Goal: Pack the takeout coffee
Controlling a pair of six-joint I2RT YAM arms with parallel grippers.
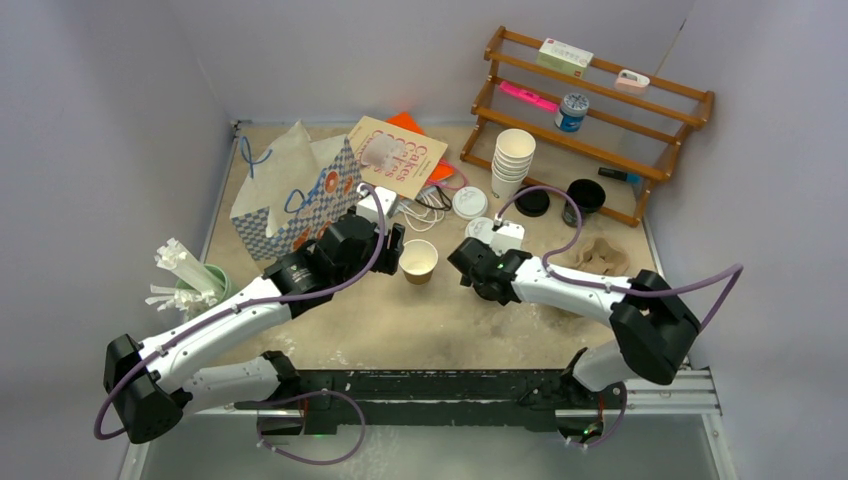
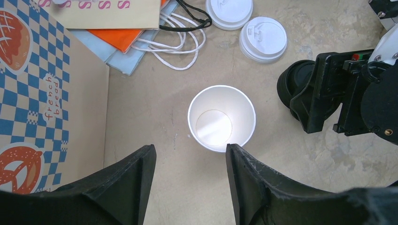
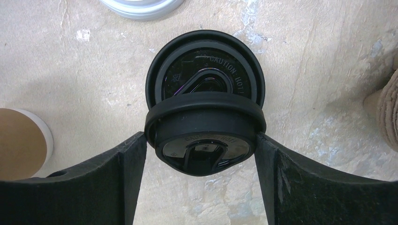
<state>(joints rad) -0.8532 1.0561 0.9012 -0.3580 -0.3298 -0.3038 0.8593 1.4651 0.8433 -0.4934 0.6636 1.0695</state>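
Right hand (image 3: pixel 201 136), fingers pressed against both sides of a round black plastic lid (image 3: pixel 205 124) that overlaps a second black lid (image 3: pixel 206 70) lying flat on the beige bench (image 3: pixel 305 56). Left hand (image 2: pixel 190 152), fingers spread wide and empty, above an upright, lidless brown paper cup (image 1: pixel 418 262) standing between the hands.

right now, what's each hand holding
left hand: open, empty, lidless brown paper cup just ahead
right hand: closed on round black plastic lid
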